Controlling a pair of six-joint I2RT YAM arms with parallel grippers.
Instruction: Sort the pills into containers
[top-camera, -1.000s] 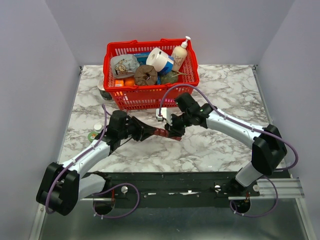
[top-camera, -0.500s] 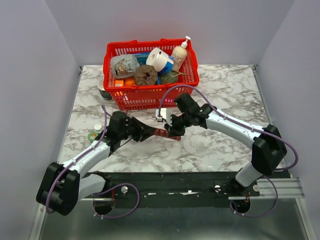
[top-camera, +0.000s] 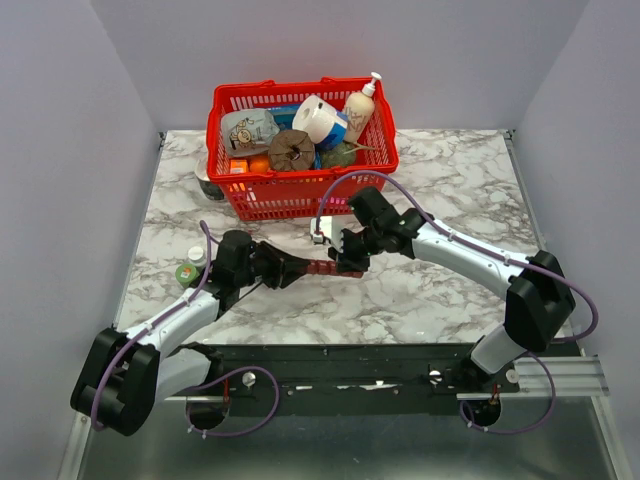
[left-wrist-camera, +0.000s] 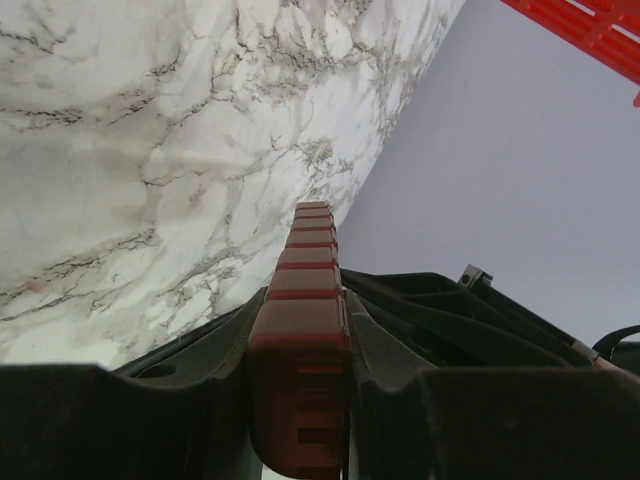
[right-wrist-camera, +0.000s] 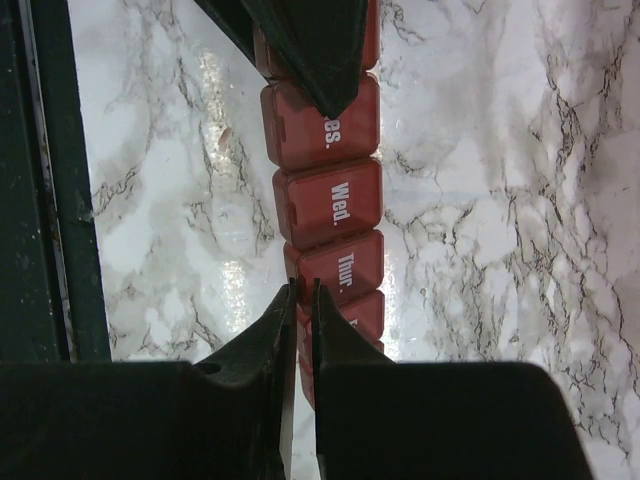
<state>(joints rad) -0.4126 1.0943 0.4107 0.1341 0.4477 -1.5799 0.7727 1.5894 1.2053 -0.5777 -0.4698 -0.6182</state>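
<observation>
My left pincer (left-wrist-camera: 300, 335) is squeezed tight on one end of the dark red pill box (left-wrist-camera: 306, 255). One finger sits on each long side, and the row of little boxes sticks straight out past my fingers.

My right pincer (right-wrist-camera: 302, 300) comes at the pill box from the other side. Its two fingertips (right-wrist-camera: 282, 312) are pressed nearly together, with only a thin slit between them. They sit right at the edge of the little box marked "Thur." I cannot tell if they pinch its lid. The lids marked "Wed." and "Thur." are shut.

From above, the pill box (top-camera: 322, 267) is between my two pincers, over the middle of the marble table (top-camera: 450, 190), near the red basket (top-camera: 300, 195). A small green bottle (top-camera: 187, 272) stands by my left arm.
</observation>
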